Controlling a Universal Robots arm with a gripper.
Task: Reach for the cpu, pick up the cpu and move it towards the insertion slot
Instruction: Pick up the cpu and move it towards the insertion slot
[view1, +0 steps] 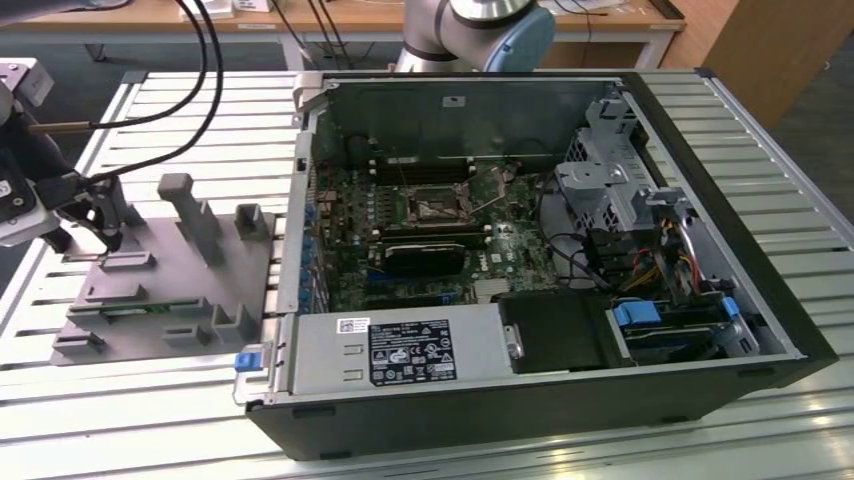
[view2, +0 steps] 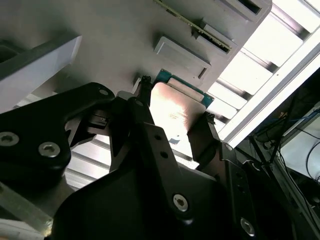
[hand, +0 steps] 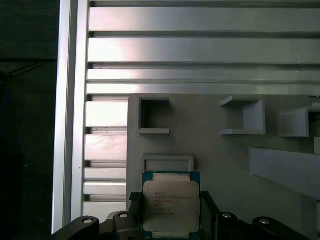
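Got the gripper (hand: 171, 197) clamped on both sides of the cpu (hand: 171, 207), over the grey fixture plate (hand: 225, 170). The socket (view1: 438, 205) is well apart from it, inside the computer case (view1: 534, 420).

Upright fixture posts (view1: 184, 205) between pincer (view1: 107, 240) and open computer case (view1: 467, 420).

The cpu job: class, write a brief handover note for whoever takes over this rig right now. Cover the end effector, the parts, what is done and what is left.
End effector: down at the grey fixture, around the cpu. It is gripping the cpu.
Cpu: at the fixture, outside the open computer case.
Insertion slot: on the motherboard inside the case, far from the cpu.
Done: the reach and the pickup.
Left: the move to the slot.
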